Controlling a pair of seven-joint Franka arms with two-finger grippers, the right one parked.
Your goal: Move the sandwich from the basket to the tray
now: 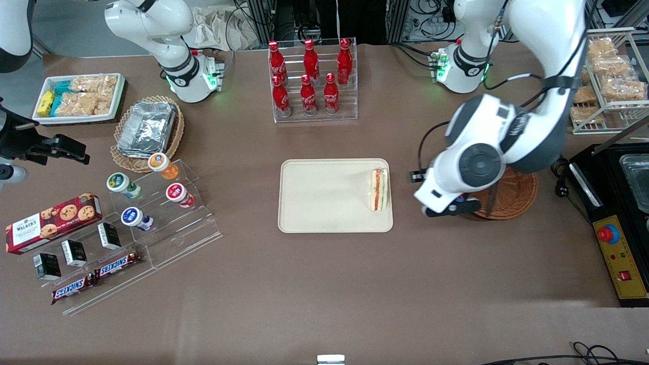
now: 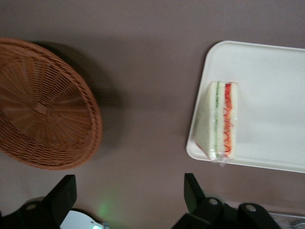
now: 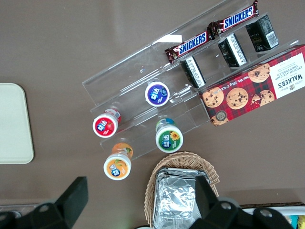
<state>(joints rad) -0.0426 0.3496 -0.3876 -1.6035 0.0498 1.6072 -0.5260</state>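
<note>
The sandwich [image 1: 379, 189], a pale bread wedge with red and green filling, lies on the cream tray [image 1: 324, 203], near the tray's edge toward the working arm's end. It also shows in the left wrist view [image 2: 219, 121], on the tray [image 2: 271, 86]. The reddish-brown wicker basket [image 1: 512, 197] is partly hidden by the arm; in the left wrist view the basket [image 2: 43, 105] is empty. My left gripper [image 1: 446, 208] hangs over bare table between the tray and the basket, open and holding nothing [image 2: 128, 183].
A clear rack of red cola bottles [image 1: 312, 81] stands farther from the camera than the tray. A black appliance with a yellow control box [image 1: 618, 253] and a wire snack rack [image 1: 608, 76] stand at the working arm's end. An acrylic stand with cups [image 1: 152, 203] stands toward the parked arm's end.
</note>
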